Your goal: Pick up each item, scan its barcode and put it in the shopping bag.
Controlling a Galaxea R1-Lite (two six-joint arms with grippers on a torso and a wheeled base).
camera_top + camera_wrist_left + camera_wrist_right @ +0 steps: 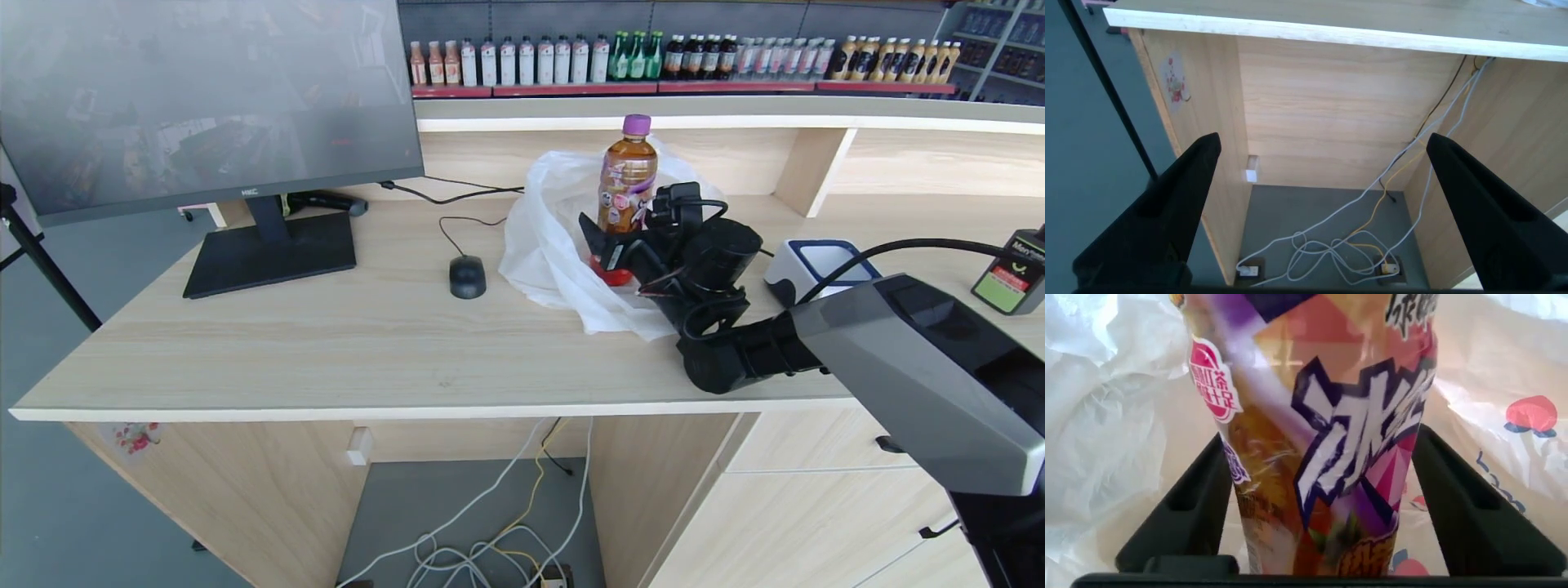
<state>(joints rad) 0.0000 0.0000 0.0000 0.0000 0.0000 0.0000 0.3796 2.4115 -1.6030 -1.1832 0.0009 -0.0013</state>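
A brown tea bottle (627, 175) with a purple cap stands upright over the white plastic shopping bag (555, 245) on the counter. My right gripper (614, 245) is open around the bottle's lower part; its black fingers (1196, 502) are on both sides of the colourful label (1323, 449). A red item (612, 273) lies in the bag under the gripper. The white barcode scanner (816, 268) sits on the counter to the right of the bag. My left gripper (1319, 204) hangs open below the counter's edge, facing the cabinet recess and cables.
A monitor (204, 98) stands at the counter's left with a mouse (467, 276) beside the bag. A small payment stand (1012, 278) sits at the far right. Drink bottles line the shelf (678, 61) behind. Bare counter lies in front of the mouse.
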